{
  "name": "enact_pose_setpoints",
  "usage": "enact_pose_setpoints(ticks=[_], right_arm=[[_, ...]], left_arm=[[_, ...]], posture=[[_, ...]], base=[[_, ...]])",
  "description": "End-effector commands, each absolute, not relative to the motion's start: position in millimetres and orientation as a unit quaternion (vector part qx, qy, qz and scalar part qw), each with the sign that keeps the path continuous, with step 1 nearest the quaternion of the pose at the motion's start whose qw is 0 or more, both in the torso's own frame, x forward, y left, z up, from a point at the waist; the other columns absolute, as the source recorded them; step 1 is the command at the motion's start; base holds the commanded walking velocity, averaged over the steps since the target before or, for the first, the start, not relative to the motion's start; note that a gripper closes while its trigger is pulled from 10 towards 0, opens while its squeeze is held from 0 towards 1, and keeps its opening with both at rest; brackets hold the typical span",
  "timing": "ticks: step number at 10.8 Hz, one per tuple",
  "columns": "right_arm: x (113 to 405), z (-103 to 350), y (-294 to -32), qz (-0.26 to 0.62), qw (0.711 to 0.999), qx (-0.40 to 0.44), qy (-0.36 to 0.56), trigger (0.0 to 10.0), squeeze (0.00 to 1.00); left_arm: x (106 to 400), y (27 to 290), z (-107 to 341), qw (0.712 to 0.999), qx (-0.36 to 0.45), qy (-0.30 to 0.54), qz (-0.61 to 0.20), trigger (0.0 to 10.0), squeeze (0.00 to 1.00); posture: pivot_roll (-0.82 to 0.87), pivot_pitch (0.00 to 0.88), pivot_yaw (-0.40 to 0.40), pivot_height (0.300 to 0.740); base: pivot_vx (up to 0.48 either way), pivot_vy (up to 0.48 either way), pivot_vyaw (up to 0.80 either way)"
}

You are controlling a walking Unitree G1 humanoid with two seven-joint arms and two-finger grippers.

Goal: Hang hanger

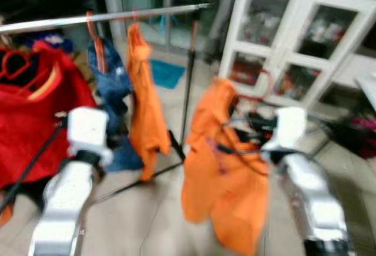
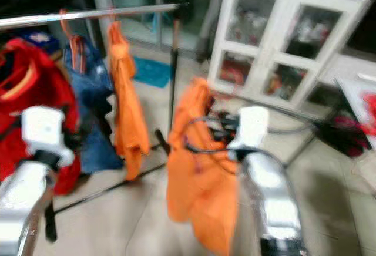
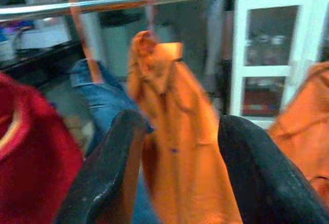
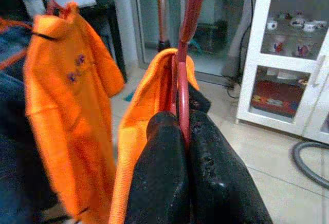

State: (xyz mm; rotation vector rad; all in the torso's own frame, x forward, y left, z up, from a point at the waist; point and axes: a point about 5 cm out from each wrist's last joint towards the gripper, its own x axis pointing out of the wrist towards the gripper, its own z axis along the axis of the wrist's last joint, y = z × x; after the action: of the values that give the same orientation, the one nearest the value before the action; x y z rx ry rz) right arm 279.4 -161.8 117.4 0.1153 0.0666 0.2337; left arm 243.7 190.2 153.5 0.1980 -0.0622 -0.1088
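Right gripper [image 4: 184, 131] has its fingers pinched tight on the red hanger [image 4: 187, 23], orange shirt [image 1: 226, 174] dangling off it, out past the free end of the rail [image 1: 106, 16]. Left gripper [image 3: 180, 147] is spread wide, facing the hung orange shirt [image 3: 175, 126] beside the jeans [image 1: 111, 74].

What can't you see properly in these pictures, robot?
- Things inside the white cabinet: blurred in both eye views, too small to name.
- Top of the red hanger: cut off by the right wrist view's upper edge.
- Hook of the hung orange shirt: blurred at the rail.
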Motion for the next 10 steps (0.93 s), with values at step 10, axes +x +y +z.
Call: enact_pose_setpoints(ticks=[10], right_arm=[[287.0,138.9,-164.1,0.130,0.991,0.018,-0.008,10.0,0.00]], left_arm=[[247.1,192.8,164.1,0.989,0.115,-0.031,-0.082,10.0,0.00]], posture=[[-0.03,0.000,-0.009,0.740]], base=[[0.476,0.000,0.11]])
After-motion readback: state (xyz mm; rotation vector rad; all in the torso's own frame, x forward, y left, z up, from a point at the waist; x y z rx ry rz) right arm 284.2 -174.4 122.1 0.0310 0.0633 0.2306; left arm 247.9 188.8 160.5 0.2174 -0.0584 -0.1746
